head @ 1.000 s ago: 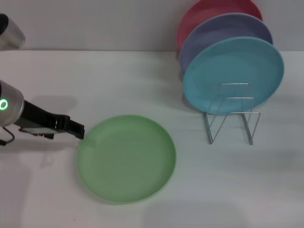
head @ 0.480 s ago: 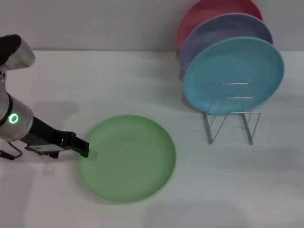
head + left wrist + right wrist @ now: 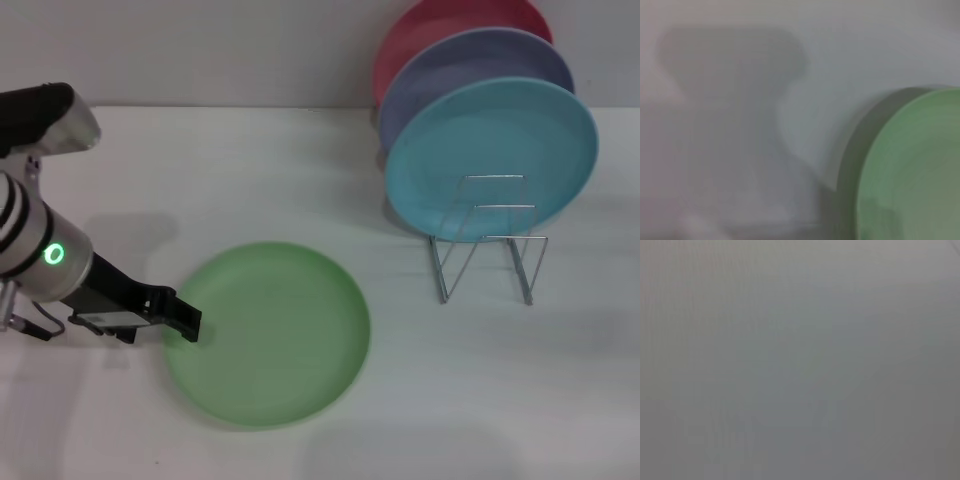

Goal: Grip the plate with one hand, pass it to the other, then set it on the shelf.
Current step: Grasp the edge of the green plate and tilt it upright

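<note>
A round, light green plastic plate (image 3: 267,334) with a smooth matte face and a shallow raised rim lies flat on the white tabletop (image 3: 250,170), toward the near left of the work area in the head view. The left gripper (image 3: 185,322), a black two-fingered tool on a white-silver cylindrical arm with black bands and a small green light, reaches in low from the left, and its dark tip sits right at the plate's left rim. Whether it touches the rim cannot be told, and how far its fingers are parted cannot be told either, but they grasp nothing.

In the left wrist view the same green plate (image 3: 912,170) fills one corner as a curved edge with faint concentric rings, casting a dark crescent shadow on the pale surface beside it.

Well apart, at the far right of the table, stands a small dish rack (image 3: 488,240) of thin silvery metal rods bent into upright loops and V-shapes. Three round plates stand on edge in it, overlapping: a sky-blue plate (image 3: 490,155) nearest, a lavender plate (image 3: 470,65) behind it, and a pinkish-red plate (image 3: 440,25) at the back. The front slots of the rack show bare wire.

The right wrist view shows only a plain grey surface.
</note>
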